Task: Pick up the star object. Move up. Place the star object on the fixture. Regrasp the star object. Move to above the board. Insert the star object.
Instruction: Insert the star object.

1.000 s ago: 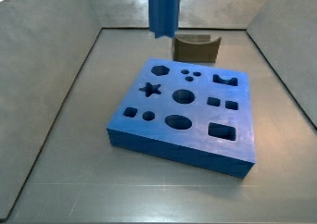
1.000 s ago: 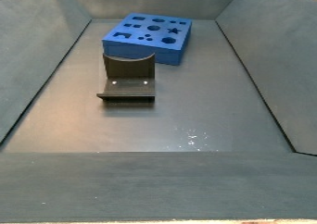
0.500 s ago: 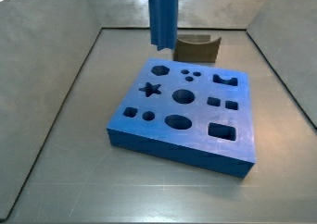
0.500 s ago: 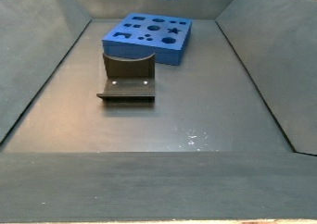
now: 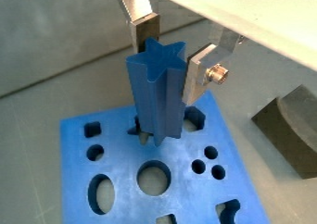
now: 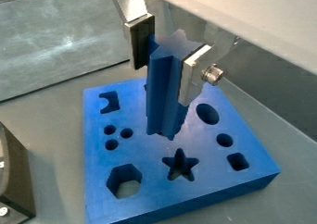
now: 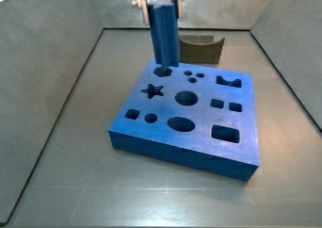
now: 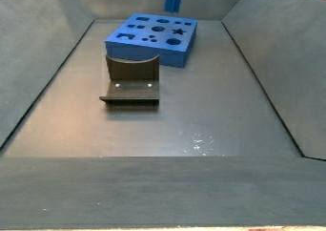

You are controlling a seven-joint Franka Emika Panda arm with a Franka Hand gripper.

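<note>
1. Star object (image 5: pixel 158 93): 1 only, blue peg w/ star cross-section, upright, clamped near its top betw the two silver fingers (image 5: pixel 145 29) of the gripper (image 6: pixel 168 54). Jaws narrow, shut on the peg; nothing else betw them.
2. Position rel. to the board (image 7: pixel 189 114): peg hangs above the board, lower tip well clear of its top face. In a wrist view the tip sits beside the star hole (image 6: pixel 183 163), not over it. The tip doesn't touch the surface.
3. Step, my read: "move to above the board" about done, insert is next. Not yet in the hole.
4. Next move needs, as I judge: shift tip sideways over the star hole, match the peg's star points to the hole's points, keep it vertical, then go straight down. Risk: points misaligned, so the peg jams on the rim.
5. Board: 1, thick blue slab on the floor, w/ approx 10 cut-outs (1 star, circles, ovals, square-ish ones); small ones hard to count exactly.
6. Fixture (image 8: pixel 132 78): 1, dark bracket w/ curved notch, on the floor apart from the board, empty.
7. Bin walls (image 8: pixel 38 73): grey, sloping, around the board on all sides.
</note>
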